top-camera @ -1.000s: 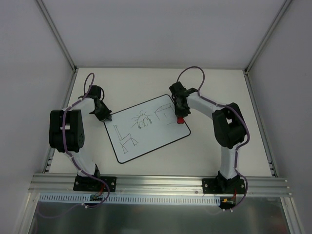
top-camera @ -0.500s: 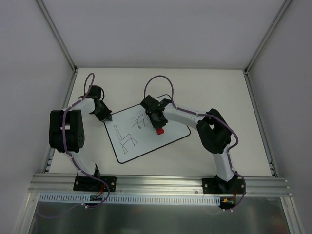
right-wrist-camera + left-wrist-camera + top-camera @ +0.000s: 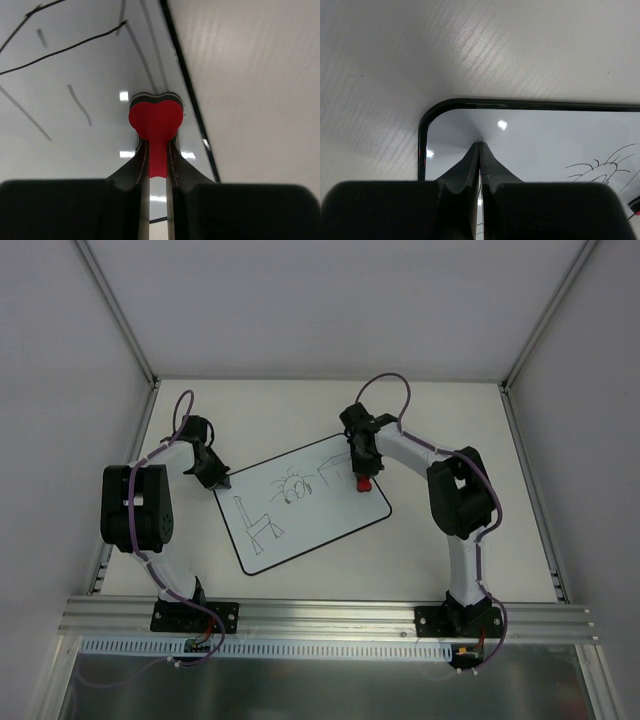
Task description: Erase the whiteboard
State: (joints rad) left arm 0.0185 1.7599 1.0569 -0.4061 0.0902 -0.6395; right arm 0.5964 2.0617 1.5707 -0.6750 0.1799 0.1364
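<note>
The pale bench (image 3: pixel 440 420) fills most of the overhead frame. The whiteboard (image 3: pixel 310 515) lies flat on it at centre frame, skewed so its long side climbs to the right.

The board looks thin, stiff and light, and its glossy face throws back the lamps. My guess is it would skate across the bench under any rubbing. Lying flush, it offers no lip to pinch, so pressing down near a corner seems the sensible way to hold it.

The left claw (image 3: pixel 480 147) has its jaws together. Its tip appears to rest just inside the board's rounded corner, at the left of the overhead frame.

The right claw (image 3: pixel 157 142) is clamped on a small red eraser (image 3: pixel 156 120), set on the board near its right edge beside a boxy sketch (image 3: pixel 333 468). A spiky face and a chair lie further left.
</note>
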